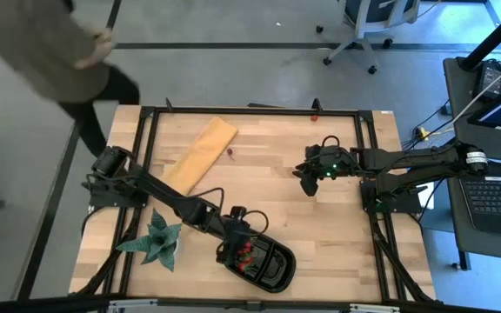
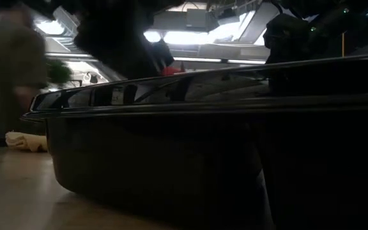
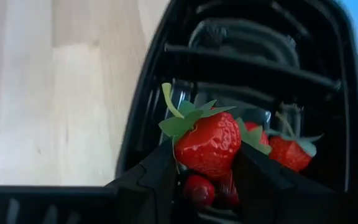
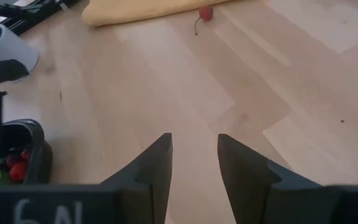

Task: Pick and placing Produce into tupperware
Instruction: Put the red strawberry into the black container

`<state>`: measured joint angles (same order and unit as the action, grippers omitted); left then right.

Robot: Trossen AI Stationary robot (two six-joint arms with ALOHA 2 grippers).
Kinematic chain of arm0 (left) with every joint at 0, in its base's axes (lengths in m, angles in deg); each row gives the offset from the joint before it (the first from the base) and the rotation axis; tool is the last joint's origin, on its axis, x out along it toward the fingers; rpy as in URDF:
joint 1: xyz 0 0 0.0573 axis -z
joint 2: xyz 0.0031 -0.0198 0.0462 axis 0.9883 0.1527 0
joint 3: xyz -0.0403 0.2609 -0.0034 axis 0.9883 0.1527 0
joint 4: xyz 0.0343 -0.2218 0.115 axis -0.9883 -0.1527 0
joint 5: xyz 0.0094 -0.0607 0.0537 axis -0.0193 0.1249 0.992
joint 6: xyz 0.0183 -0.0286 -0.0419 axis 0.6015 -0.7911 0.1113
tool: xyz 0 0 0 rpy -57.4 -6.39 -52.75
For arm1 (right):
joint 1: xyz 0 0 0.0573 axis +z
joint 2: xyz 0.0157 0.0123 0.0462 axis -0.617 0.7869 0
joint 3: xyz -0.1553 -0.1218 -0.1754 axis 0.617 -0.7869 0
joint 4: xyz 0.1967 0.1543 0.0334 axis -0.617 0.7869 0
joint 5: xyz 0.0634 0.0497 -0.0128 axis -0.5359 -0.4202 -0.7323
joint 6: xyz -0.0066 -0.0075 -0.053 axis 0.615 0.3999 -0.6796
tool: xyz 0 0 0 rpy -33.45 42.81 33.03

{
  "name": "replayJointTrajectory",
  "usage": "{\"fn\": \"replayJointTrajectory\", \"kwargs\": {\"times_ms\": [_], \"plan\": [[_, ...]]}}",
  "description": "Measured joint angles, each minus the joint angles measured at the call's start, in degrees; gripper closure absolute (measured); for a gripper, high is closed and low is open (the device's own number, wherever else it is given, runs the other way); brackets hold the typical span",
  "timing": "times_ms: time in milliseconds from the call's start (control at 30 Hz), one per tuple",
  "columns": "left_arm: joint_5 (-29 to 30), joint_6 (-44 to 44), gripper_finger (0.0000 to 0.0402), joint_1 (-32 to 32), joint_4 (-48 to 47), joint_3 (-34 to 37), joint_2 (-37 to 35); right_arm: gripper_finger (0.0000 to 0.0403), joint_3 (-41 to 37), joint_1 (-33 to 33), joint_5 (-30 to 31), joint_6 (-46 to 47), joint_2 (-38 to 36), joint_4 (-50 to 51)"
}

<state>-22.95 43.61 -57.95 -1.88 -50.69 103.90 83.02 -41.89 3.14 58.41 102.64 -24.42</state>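
"6n" is handwritten on the right gripper [image 4: 193, 163], jaws parted and empty. left gripper [image 3: 205, 171] jaws hold one strawberry [image 3: 207, 144] over the tupperware [image 1: 277, 263]; four more fruits lie inside.

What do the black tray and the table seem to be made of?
The tray looks like glossy black plastic: light glints along its moulded ribs. The table looks like pale wood with a smooth finish: grain and board seams show.

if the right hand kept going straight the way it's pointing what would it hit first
Probably nothing soon: the open right hand faces bare table. Farther along sits a small red berry beside the tan cloth, though depth is unclear.
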Motion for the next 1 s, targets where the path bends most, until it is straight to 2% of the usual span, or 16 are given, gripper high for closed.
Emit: {"fn": "replayJointTrajectory", "kwargs": {"times_ms": [267,700,1000], "plan": [[0.0,-1.6,0.0267,0.5,0.0,0.0,2.6,0.0272,0.0,1.3,0.0,1.4,0.0,0.0],[0.0,-1.7,0.0266,0.5,0.1,0.0,2.7,0.0272,0.0,1.6,0.0,1.5,0.0,0.0],[0.0,-1.6,0.0249,0.5,0.1,0.0,2.7,0.0272,0.0,1.6,0.0,1.3,0.0,-0.1]]}}
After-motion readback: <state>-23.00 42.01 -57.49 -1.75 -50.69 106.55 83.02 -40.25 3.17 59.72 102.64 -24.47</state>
